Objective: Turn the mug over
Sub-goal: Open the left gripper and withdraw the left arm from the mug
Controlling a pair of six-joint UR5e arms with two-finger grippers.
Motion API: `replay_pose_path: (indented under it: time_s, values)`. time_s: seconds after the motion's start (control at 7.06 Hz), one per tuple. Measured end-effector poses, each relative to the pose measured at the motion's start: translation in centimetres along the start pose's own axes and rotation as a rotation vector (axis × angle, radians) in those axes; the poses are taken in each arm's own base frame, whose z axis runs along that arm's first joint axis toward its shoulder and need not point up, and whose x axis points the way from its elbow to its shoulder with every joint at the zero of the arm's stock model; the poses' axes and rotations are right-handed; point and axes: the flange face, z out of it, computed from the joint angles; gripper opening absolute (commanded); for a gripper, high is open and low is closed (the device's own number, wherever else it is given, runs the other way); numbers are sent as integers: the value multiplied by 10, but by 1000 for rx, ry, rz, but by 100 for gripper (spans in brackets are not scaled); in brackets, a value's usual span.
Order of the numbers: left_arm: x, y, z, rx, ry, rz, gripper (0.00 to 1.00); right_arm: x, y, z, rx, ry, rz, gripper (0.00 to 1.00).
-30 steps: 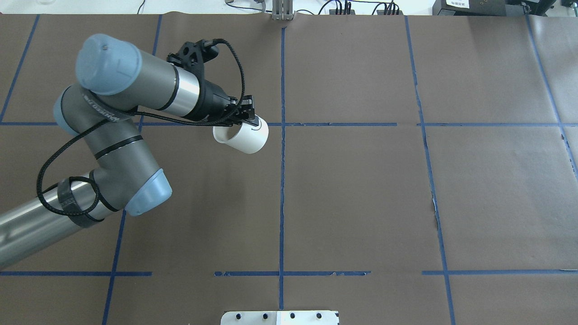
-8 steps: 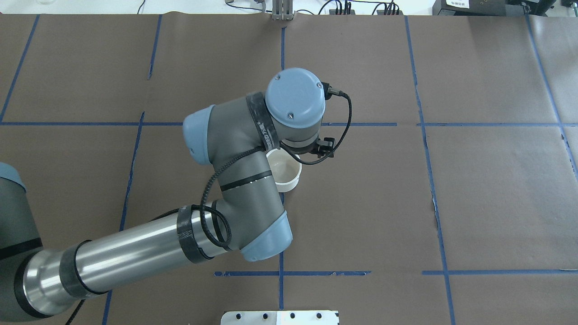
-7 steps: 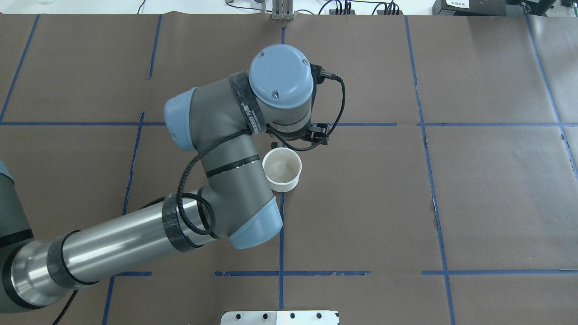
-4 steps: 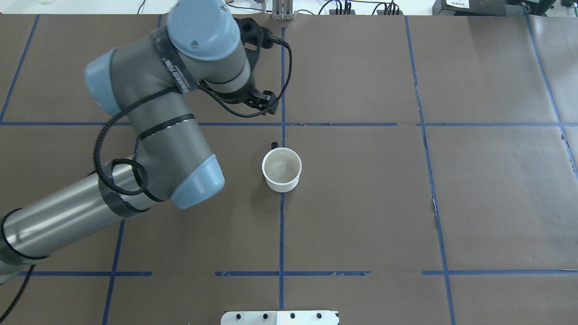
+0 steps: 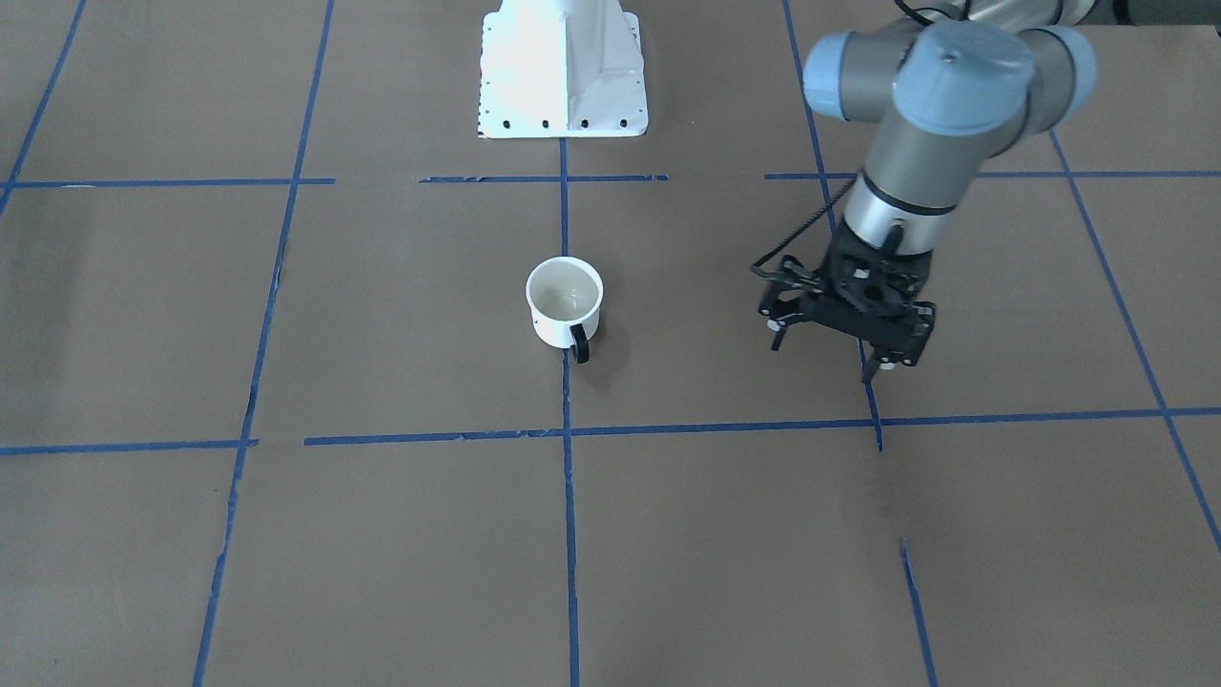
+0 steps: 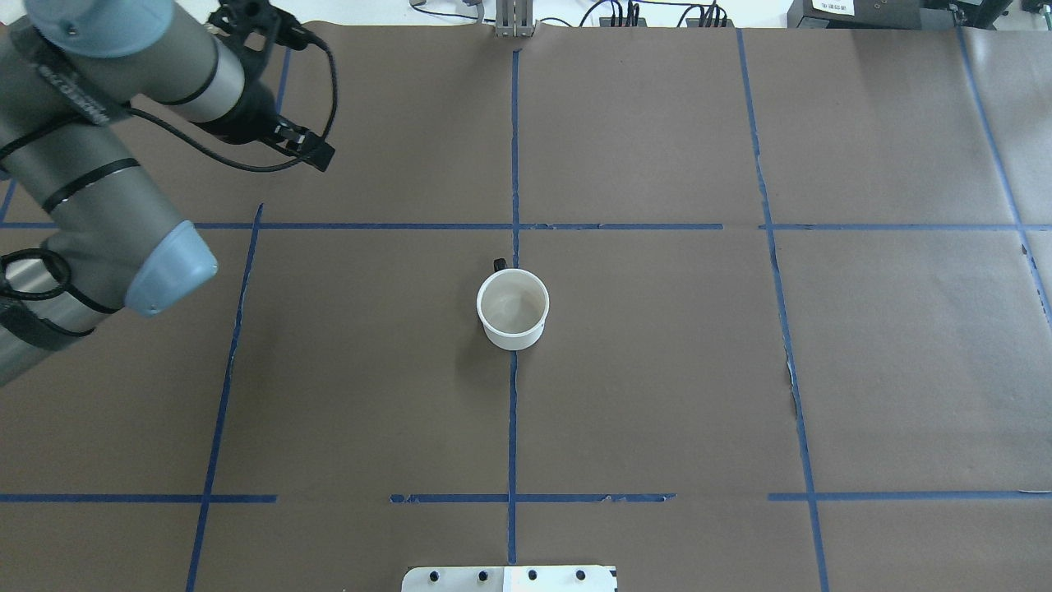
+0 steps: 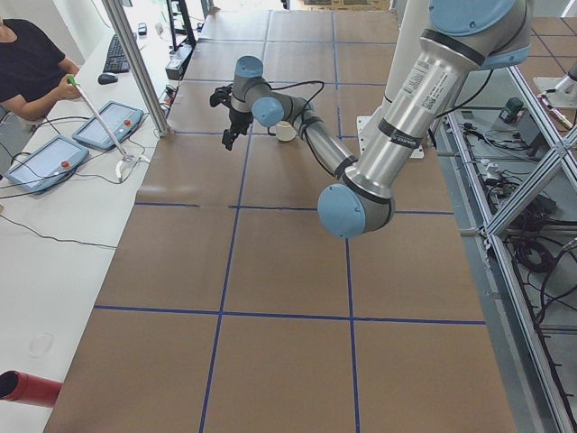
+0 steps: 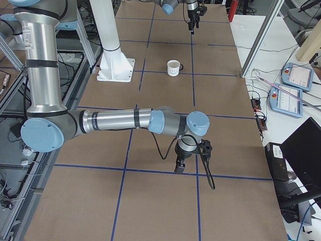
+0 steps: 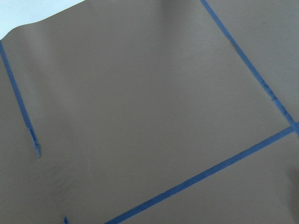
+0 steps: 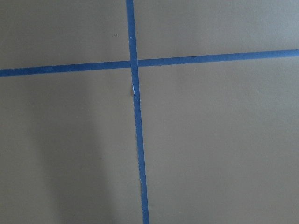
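The mug (image 5: pixel 565 303) stands upright, smiley face (image 8: pixel 173 72) showing — left gripper (image 5: pixel 822 361) splayed, empty; right gripper (image 8: pixel 179 169) — open, empty.

1. Mug (image 6: pixel 512 308): white outside, off-white inside; black handle (image 6: pixel 499 264) at 12 o'clock; black smiley face on its side.
2. Worktop (image 6: pixel 657 370): brown, blue tape grid.
3. Left arm (image 5: pixel 916 124): grey, pale-blue caps; left gripper (image 5: pixel 826 357) black.

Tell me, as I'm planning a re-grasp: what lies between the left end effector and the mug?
Only bare brown paper separates the left end effector and the mug, as the front-facing view shows; overhead, one blue tape line crosses it.
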Motion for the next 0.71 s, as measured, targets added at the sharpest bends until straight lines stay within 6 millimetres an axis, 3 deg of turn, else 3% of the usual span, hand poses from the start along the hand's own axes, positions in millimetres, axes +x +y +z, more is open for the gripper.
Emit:
replay_pose_path:
  time_s: [0.28,0.71]
  values:
    - [-127,45,-14,-27,30,-23,100,0,0,0,0,0,0,100]
    - [-296,126,-46,-102,-57,-104,100,0,0,0,1,0,-1,100]
